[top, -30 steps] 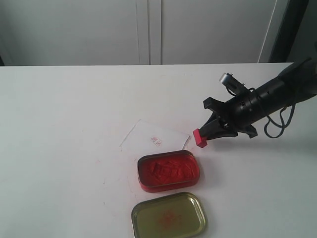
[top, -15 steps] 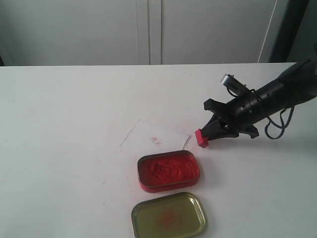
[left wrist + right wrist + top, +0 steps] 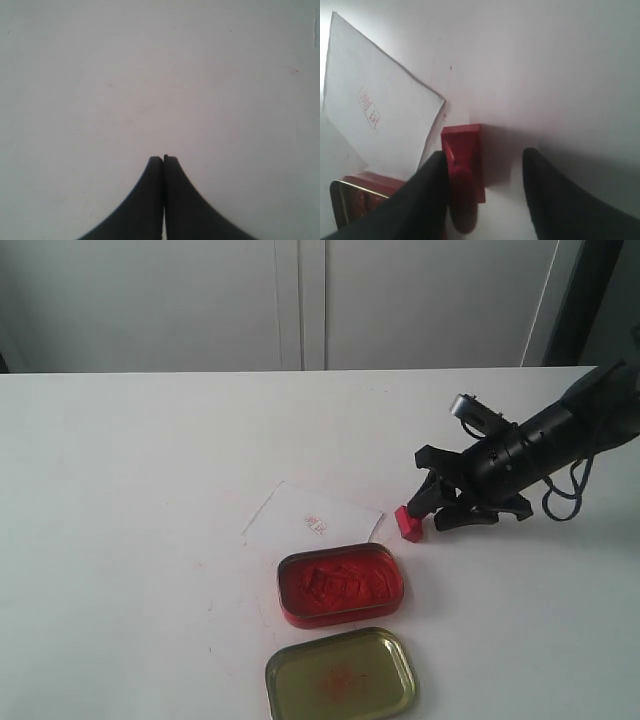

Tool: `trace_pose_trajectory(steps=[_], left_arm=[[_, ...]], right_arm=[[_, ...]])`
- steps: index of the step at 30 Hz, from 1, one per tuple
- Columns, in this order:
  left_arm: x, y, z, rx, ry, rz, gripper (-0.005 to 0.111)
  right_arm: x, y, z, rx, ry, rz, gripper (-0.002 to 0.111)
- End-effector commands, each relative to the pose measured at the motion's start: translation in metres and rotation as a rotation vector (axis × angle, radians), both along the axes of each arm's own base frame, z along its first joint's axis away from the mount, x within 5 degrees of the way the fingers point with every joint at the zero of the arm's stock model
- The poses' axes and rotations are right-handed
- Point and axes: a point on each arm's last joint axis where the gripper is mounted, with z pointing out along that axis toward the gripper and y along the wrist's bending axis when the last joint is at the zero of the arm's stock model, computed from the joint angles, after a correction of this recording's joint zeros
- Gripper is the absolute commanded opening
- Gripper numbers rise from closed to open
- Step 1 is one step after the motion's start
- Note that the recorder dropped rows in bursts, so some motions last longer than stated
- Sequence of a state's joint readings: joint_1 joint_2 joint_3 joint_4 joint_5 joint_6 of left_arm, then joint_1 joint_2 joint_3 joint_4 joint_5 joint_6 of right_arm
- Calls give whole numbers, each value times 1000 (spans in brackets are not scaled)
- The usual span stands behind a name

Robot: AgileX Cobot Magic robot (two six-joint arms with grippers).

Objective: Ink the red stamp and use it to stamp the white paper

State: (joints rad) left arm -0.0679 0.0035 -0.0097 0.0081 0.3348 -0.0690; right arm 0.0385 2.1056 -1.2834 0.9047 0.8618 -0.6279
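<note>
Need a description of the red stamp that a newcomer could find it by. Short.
On the white table, find the open tin of red ink paste. Just past the tin's far right corner, beside the white paper, the red stamp lies between the right gripper's open fingers. It is the tiniest red item, a block with a knob.

We see the red stamp as smooth plastic, and the white paper as a thin matt sheet with a faint red print. The tin is metal with a shiny rim, and the red ink paste in it looks soft, rough and creased. The lid is gold-coloured metal, smooth with a dull sheen. The table is white, smooth and matt. The right gripper and the left gripper look like matt black plastic.
</note>
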Motion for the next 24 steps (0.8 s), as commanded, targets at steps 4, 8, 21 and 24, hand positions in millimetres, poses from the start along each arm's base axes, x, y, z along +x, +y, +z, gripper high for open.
trace_pose_trajectory(steps=[4, 8, 21, 24], left_arm=[[-1, 0, -4, 0, 23, 0, 0], [-1, 0, -4, 0, 23, 0, 0], [-1, 0, -4, 0, 23, 0, 0], [-1, 0, -4, 0, 23, 0, 0]], right_arm=[[5, -34, 11, -27, -44, -92, 45], [6, -53, 30, -41, -101, -140, 45], [-13, -83, 70, -377, -102, -171, 0], [-19, -87, 79, -431, -96, -194, 0]])
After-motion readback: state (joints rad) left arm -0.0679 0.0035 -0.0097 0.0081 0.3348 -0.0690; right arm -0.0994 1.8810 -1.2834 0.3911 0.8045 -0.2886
